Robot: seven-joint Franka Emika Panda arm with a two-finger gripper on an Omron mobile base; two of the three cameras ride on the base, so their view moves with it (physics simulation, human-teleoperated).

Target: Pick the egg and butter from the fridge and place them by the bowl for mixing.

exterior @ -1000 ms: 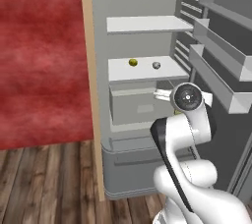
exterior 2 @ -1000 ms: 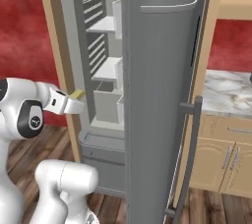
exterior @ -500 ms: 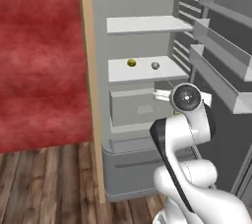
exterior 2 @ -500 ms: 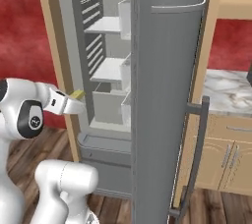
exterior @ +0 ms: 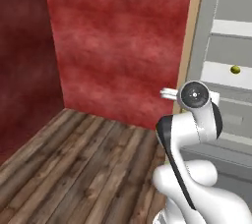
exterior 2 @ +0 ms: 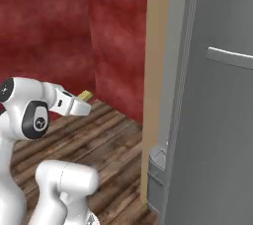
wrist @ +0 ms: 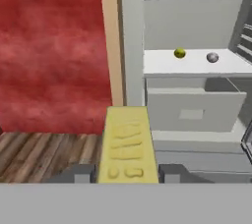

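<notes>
The pale-yellow rectangular block of butter sits between the two small dark fingertips of the two-finger gripper, which is clamped onto its sides. In the hand view the block extends upward from the fingertips, its embossed face toward the camera. In the right base view the butter projects as a short yellow stub from the tip of the gripper, above the dark wooden plank floor.

The white arm with dark joints is folded close over its base. The forearm is roughly level and the hand points forward. In the left base view the round wrist joint faces the camera and the gripper shows as a pale stub to its left, in front of the red wall.

The tall grey fridge stands open in its tan wooden surround, well apart from the gripper. On a white inner shelf above a grey drawer lies the small golden-yellow round egg, with a small grey ball near it. The egg also shows on the shelf in the left base view. The fridge's grey door stands to the right in the right base view.
</notes>
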